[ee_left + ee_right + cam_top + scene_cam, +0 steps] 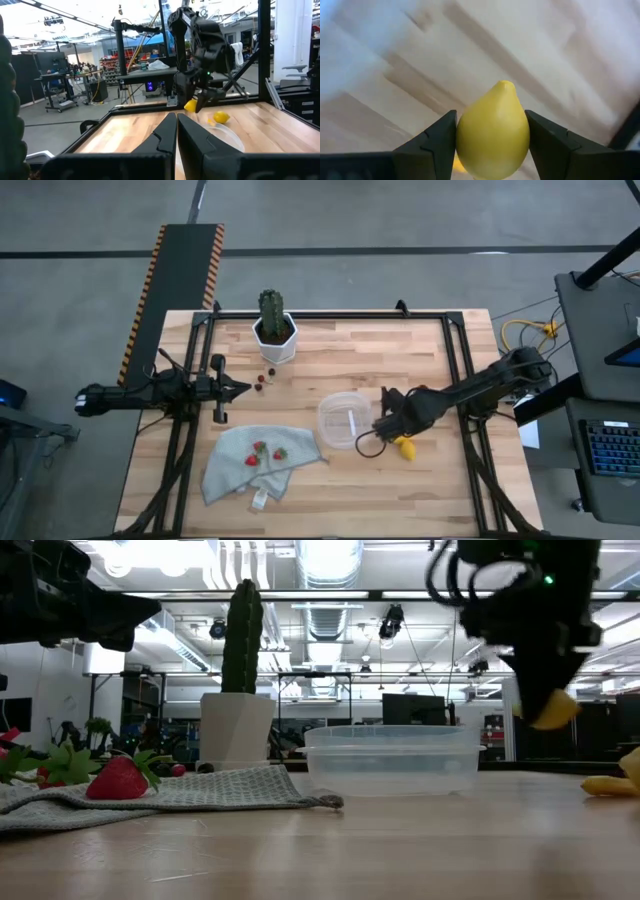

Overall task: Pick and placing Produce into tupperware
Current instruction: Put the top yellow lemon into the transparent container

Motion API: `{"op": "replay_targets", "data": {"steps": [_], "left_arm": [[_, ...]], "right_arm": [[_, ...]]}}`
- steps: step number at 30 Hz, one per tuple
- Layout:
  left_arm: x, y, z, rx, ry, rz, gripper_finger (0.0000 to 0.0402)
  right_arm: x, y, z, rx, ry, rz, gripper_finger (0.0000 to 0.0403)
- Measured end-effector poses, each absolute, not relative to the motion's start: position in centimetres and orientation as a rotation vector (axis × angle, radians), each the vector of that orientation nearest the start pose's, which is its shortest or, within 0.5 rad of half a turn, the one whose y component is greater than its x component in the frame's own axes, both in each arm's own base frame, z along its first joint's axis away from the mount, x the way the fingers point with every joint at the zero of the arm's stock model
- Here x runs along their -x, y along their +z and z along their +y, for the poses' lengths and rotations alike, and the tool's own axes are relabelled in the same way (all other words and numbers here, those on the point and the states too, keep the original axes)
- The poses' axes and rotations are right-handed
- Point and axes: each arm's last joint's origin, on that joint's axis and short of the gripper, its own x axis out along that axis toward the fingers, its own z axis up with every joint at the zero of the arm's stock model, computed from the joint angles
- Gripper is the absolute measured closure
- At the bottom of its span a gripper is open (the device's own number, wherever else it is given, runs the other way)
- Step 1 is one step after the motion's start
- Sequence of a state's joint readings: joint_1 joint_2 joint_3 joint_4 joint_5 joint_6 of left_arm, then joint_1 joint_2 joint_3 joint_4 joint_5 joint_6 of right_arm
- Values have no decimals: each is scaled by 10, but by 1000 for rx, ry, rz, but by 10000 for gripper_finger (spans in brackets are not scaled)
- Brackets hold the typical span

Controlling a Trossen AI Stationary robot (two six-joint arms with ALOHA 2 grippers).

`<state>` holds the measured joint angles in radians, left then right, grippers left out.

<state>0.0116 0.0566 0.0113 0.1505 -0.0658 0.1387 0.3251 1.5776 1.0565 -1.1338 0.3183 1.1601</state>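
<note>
while the left gripper (240, 388) waits pressed together at nine o'clock, the right gripper (492, 137) pinches a yellow pointed lemon (493, 131) above the wooden table (400, 490). it hangs just beside the clear shallow plastic tub (344, 420), at the tub's three o'clock.

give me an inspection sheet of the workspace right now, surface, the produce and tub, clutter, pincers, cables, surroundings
Surface: wooden table, dark frame rails along its sides.
Job's things: clear tub looks empty; one lemon held above the table beside the tub; another lemon on the table by the tub; strawberries on a grey cloth; small dark berries near the plant pot.
Clutter: cactus in a white pot at the table's back edge.
Pincers: right pincer shut on the lemon; left pincer shut, empty, at the table's left side.
Cables: yellow cable off the table to the right.
Surroundings: keyboard on a side desk; concrete floor.
</note>
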Motion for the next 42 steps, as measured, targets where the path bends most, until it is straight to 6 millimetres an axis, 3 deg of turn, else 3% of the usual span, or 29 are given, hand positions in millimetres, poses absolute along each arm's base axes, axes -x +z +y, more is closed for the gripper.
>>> {"op": "replay_targets", "data": {"steps": [9,13,21,34,42], "left_arm": [[-100,177,3,-136,85,-100,402],[-100,177,3,-136,85,-99,402],[-100,181,3,-134,87,-130,402],[-100,181,3,-134,87,-135,402],[-100,181,3,-134,87,-134,402]], "right_arm": [[-288,231,69,-303,-656,1079,207],[-301,233,60,-268,-613,1047,207],[-327,213,47,-239,-515,1045,207],[-343,175,43,-225,-467,1148,207],[-346,164,38,-218,-476,1177,207]]}}
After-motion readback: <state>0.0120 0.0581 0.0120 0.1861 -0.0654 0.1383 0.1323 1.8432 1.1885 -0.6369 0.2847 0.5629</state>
